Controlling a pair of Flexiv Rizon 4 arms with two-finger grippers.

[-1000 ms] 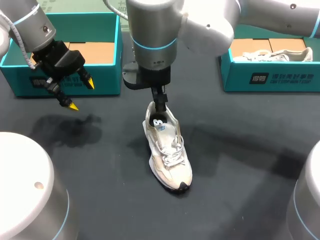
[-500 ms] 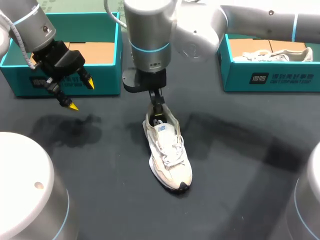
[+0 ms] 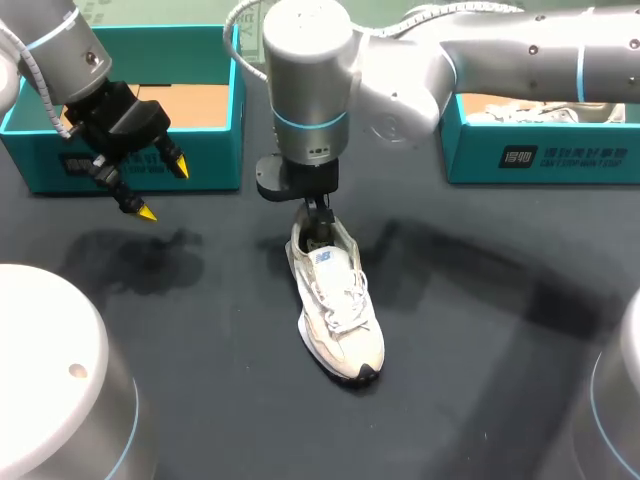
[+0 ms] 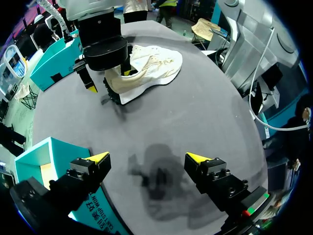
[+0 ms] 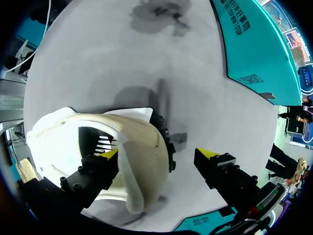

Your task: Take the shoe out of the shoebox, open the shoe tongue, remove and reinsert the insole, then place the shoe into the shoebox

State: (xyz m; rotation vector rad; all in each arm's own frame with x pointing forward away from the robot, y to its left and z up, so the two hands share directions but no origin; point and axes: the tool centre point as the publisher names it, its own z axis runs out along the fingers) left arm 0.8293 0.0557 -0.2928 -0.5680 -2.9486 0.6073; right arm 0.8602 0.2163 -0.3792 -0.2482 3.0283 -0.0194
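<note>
Currently left gripper (image 3: 163,188) hangs spread beside the left shoebox (image 3: 30,160), out of the way. Centre: shoe (image 3: 335,310) flat on the table (image 3: 480,300), toe near. Right gripper (image 5: 159,155) spread, one finger inside the heel opening, probably going for the heel wall. Right shoebox (image 3: 540,155) sits far right.

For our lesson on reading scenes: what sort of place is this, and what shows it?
Probably a robot test bench for shoe handling: the left gripper and right gripper are at a dark table, with a white shoe and two teal shoeboxes.
</note>
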